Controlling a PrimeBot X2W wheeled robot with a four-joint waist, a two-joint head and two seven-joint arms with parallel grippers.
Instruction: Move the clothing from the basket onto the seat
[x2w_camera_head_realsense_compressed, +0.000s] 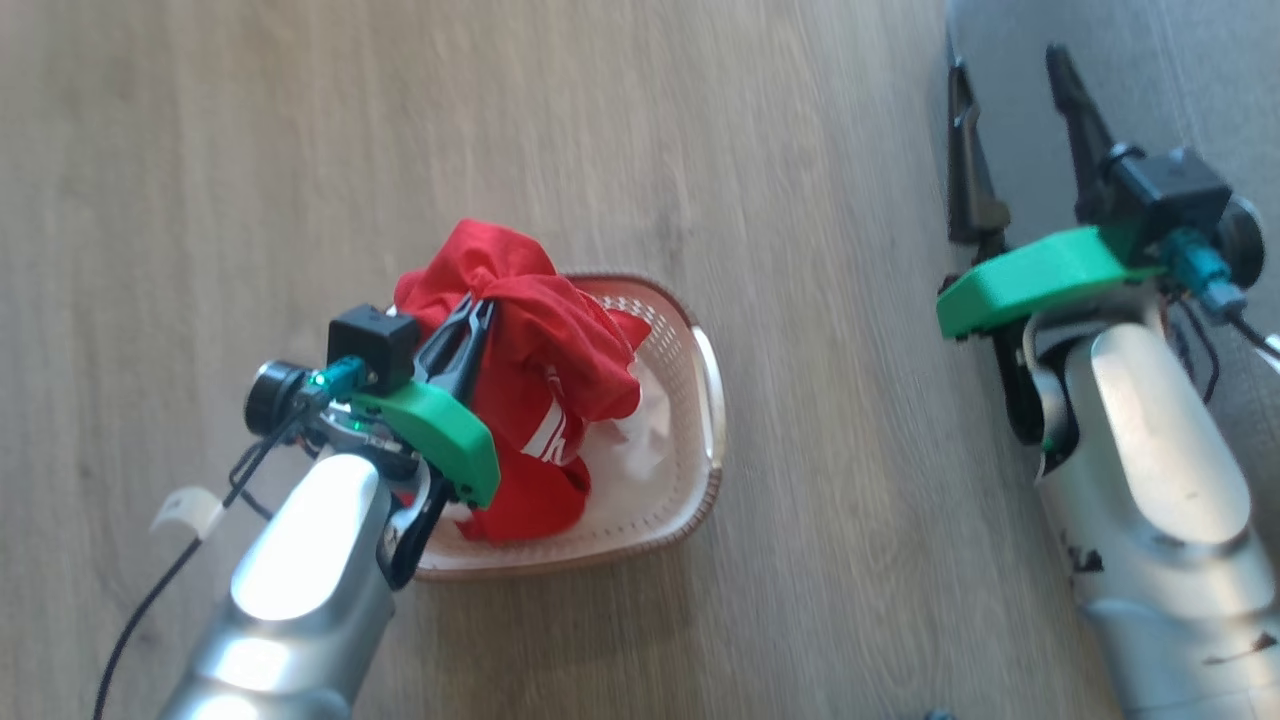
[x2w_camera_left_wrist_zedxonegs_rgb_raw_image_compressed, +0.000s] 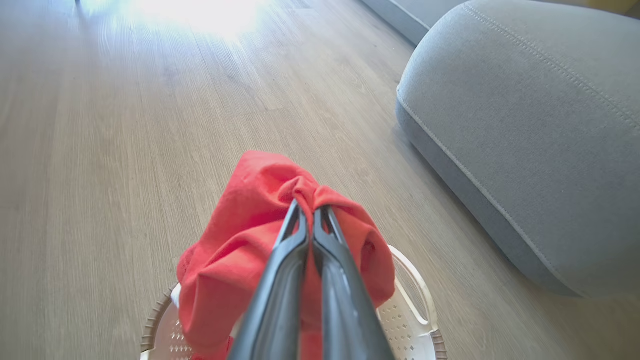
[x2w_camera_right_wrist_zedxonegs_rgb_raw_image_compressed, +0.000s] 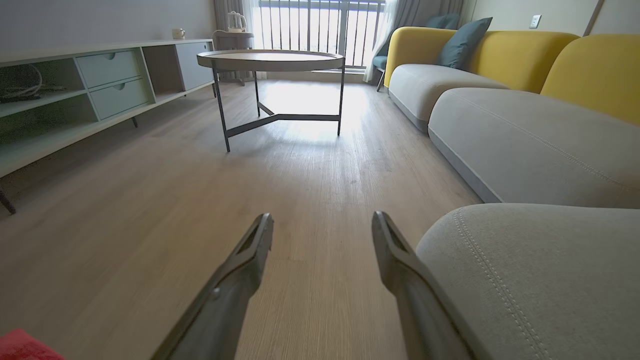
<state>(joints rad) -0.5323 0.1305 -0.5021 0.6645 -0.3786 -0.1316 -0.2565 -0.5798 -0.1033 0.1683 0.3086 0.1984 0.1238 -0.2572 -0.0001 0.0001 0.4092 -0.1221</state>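
Note:
My left gripper (x2w_camera_head_realsense_compressed: 480, 305) is shut on the red clothing (x2w_camera_head_realsense_compressed: 540, 370), bunching it above the cream-white basket (x2w_camera_head_realsense_compressed: 700, 400), which stands on the wood floor. The wrist view shows the left gripper (x2w_camera_left_wrist_zedxonegs_rgb_raw_image_compressed: 309, 207) pinching a knot of the red clothing (x2w_camera_left_wrist_zedxonegs_rgb_raw_image_compressed: 225, 260) over the basket (x2w_camera_left_wrist_zedxonegs_rgb_raw_image_compressed: 415, 320). White fabric lies on the basket floor under the red garment. The grey seat (x2w_camera_left_wrist_zedxonegs_rgb_raw_image_compressed: 530, 140) lies to the right of the basket. My right gripper (x2w_camera_head_realsense_compressed: 1010, 70) is open and holds nothing, beside the seat's edge (x2w_camera_head_realsense_compressed: 1200, 80); in its own view the right gripper (x2w_camera_right_wrist_zedxonegs_rgb_raw_image_compressed: 322, 230) hovers by the seat (x2w_camera_right_wrist_zedxonegs_rgb_raw_image_compressed: 530, 280).
A round table (x2w_camera_right_wrist_zedxonegs_rgb_raw_image_compressed: 272, 62) on dark legs stands ahead on the wood floor. A pale sideboard (x2w_camera_right_wrist_zedxonegs_rgb_raw_image_compressed: 75, 95) runs along the left wall. Yellow-backed sofa cushions (x2w_camera_right_wrist_zedxonegs_rgb_raw_image_compressed: 500, 55) continue behind the seat. Open floor lies between basket and seat.

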